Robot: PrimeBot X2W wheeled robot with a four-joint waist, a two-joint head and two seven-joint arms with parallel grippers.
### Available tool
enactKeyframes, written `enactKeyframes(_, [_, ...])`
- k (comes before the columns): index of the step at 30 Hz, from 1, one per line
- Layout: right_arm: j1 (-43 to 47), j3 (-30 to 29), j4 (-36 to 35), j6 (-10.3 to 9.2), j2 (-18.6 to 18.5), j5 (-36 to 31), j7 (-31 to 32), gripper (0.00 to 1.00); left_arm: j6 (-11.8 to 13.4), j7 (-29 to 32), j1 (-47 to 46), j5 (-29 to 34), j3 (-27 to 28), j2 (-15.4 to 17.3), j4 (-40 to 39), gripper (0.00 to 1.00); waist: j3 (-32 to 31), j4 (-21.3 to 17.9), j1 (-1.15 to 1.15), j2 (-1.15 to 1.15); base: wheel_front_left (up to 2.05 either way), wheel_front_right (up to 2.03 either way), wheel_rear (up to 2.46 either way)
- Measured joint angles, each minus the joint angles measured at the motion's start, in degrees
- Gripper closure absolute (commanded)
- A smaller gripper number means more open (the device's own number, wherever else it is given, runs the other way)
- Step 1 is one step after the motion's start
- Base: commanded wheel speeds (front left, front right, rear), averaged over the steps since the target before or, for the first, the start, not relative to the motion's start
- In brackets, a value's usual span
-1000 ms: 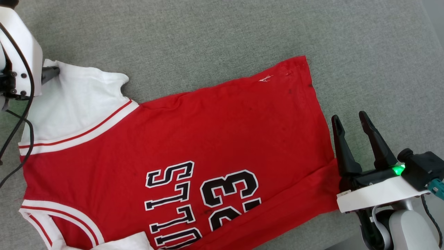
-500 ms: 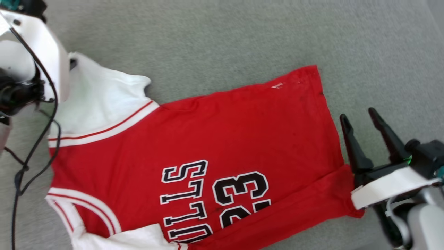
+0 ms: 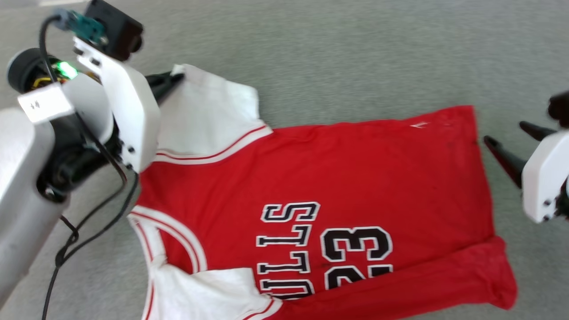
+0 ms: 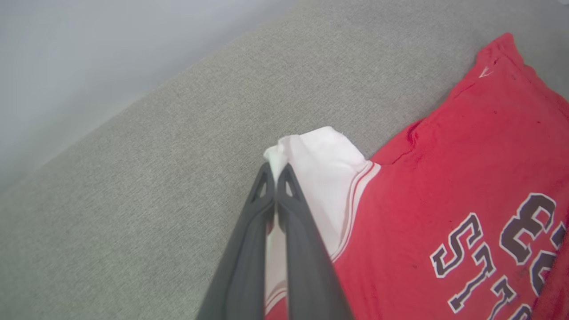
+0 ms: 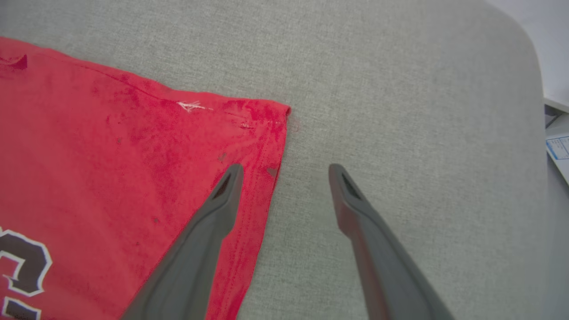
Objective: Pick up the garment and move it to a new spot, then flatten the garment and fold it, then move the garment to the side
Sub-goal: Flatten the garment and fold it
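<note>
The garment (image 3: 355,178), a red jersey with black "BULLS 23" lettering and white sleeves, lies spread face up on the grey cloth surface. My left gripper (image 3: 177,80) is at its upper left, shut on the outer corner of one white sleeve (image 4: 324,155). In the left wrist view the two fingers of the left gripper (image 4: 276,169) press together with white cloth pinched between them. My right gripper (image 3: 503,131) stands open beside the red hem. In the right wrist view one finger of the right gripper (image 5: 285,168) hovers over the hem corner (image 5: 266,133) and the other over bare surface.
The grey fabric surface (image 3: 355,53) runs all around the jersey. Its far edge shows in the left wrist view, with a pale area (image 4: 89,53) beyond. It curves off at the right, where a white object with a label (image 5: 558,146) sits. A black cable (image 3: 89,222) hangs from my left arm.
My left gripper has shut on the white sleeve corner. The head camera has turned, shifting the whole picture right. The right gripper stays open by the hem.
</note>
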Motion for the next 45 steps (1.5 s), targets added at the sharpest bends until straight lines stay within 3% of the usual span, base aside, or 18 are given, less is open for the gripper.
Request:
enactKeyframes(5, [-5.7,0.4,3.6,-0.01,-2.1,1.5,11.7,0.0,1.1,-1.3,3.2,1.3,-0.7,1.1,-7.8,1.0,0.7,3.6,0.0,0.0,0.0,0.0,0.0])
enactKeyframes(9, [-9.0,0.9,6.6,-0.01,-2.5,0.9,15.7,0.0,2.1,-2.5,4.9,1.9,-0.8,1.5,-13.3,1.0,1.6,6.2,0.0,0.0,0.0,0.0,0.0])
enactKeyframes(17, [-10.4,2.4,12.0,-0.01,-3.1,-0.3,18.4,0.0,4.0,-4.5,8.0,3.2,-1.4,1.3,-20.9,1.0,3.8,10.1,0.0,0.0,0.0,0.0,0.0])
enactKeyframes(25, [-10.1,3.5,15.5,-0.13,-3.8,1.2,16.9,0.0,4.6,-6.0,10.0,3.7,-1.9,1.1,-22.7,1.0,5.2,12.5,-0.02,0.0,0.0,0.0,0.0])
enactKeyframes(26, [-10.0,3.4,16.1,-0.13,-3.8,1.6,16.5,0.64,4.7,-6.0,10.1,3.7,-1.9,1.1,-22.6,1.0,5.2,12.6,-0.02,0.0,0.0,0.0,0.0])
enactKeyframes(27, [-10.1,3.4,16.5,-0.13,-3.8,1.8,15.8,1.0,4.8,-6.3,10.4,3.5,-1.8,1.1,-22.4,1.0,5.2,12.8,-0.02,0.0,0.0,0.0,0.0])
enactKeyframes(37, [-8.7,2.8,19.9,-0.01,-2.0,3.4,4.9,1.0,6.2,-10.5,14.6,1.7,0.0,1.5,-19.8,1.0,1.4,12.3,0.0,0.0,0.0,0.0,0.0])
enactKeyframes(45, [-0.3,-1.6,17.2,-0.01,-1.2,6.3,-3.1,1.0,9.0,-14.5,23.2,0.0,1.4,3.5,-20.6,1.0,-4.9,11.3,0.0,0.0,0.0,0.0,0.0])
